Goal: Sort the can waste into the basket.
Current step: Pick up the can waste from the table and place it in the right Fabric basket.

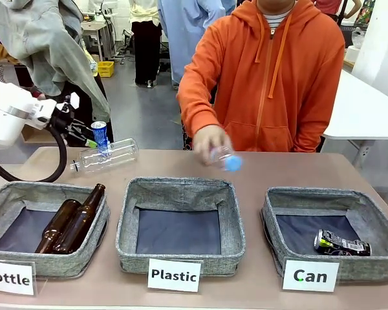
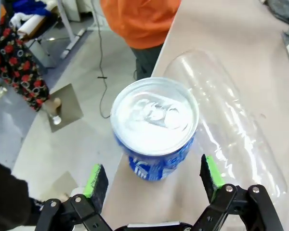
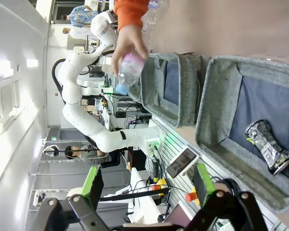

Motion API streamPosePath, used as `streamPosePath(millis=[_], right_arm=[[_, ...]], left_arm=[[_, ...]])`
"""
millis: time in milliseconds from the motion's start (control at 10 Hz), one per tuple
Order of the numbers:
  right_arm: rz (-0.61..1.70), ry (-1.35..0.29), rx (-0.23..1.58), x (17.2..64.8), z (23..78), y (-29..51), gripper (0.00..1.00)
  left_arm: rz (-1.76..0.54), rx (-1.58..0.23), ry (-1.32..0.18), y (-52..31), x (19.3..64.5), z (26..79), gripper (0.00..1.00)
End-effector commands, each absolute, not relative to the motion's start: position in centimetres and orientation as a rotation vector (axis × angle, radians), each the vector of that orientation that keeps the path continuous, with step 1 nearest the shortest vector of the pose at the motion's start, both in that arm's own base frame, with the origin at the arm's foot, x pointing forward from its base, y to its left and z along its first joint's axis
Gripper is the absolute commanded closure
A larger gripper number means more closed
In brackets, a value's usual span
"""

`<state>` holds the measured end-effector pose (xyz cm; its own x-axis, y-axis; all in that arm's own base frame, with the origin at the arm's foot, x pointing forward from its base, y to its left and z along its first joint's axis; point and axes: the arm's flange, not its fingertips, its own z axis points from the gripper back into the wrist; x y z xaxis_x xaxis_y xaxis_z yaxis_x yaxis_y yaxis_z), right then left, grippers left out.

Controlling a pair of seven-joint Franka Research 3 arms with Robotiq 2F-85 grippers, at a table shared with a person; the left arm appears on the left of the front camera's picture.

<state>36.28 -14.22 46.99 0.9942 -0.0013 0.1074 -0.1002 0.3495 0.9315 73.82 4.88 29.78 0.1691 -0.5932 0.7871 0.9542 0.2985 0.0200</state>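
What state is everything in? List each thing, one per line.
blue can: upright on the table, at the left gripper's fingertips, not gripped.
black can: dented, lying in the Can basket.
large clear bottle: lying on its side on the table.
small bottle: capped, held in the person's hand.
brown bottles: lying in the Bottle basket.
left gripper: open.
right gripper: open, holding nothing.

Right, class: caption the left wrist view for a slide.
Open fingers face an upright blue can beside a clear plastic bottle on the table.
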Motion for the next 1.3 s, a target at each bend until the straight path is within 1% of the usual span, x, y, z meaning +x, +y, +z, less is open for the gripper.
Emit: streamPosePath(millis=[0,400,600,700,800,900,1000,1100,1200], right_arm=[[0.082,-0.112,1.202,36.2,47.1,-14.3,0.00],[0.082,-0.112,1.202,36.2,47.1,-14.3,0.00],[0.082,-0.112,1.202,36.2,47.1,-14.3,0.00],[0.082,-0.112,1.202,36.2,47.1,-14.3,0.00],[0.082,-0.112,1.202,36.2,47.1,-14.3,0.00],[0.082,-0.112,1.202,36.2,47.1,-14.3,0.00],[0.082,-0.112,1.202,36.2,47.1,-14.3,0.00],[0.082,-0.112,1.202,36.2,47.1,-14.3,0.00],[0.082,-0.112,1.202,36.2,47.1,-14.3,0.00]], left_arm=[[-1.205,-0.616,-0.762,3.6,75.4,29.5,0.00],[-1.191,-0.714,-0.807,2.5,76.6,29.3,0.00],[-1.183,-0.751,-0.772,2.3,77.0,29.0,0.00],[-1.183,-0.767,-0.768,2.3,76.9,28.9,0.60],[-1.185,-0.766,-0.766,2.3,76.8,28.9,0.60],[-1.185,-0.766,-0.766,2.4,76.8,28.9,1.00],[-1.186,-0.763,-0.764,2.5,76.7,29.1,0.62],[-1.186,-0.765,-0.766,2.5,76.5,29.1,1.00],[-1.190,-0.759,-0.780,2.7,76.1,29.8,1.00]])
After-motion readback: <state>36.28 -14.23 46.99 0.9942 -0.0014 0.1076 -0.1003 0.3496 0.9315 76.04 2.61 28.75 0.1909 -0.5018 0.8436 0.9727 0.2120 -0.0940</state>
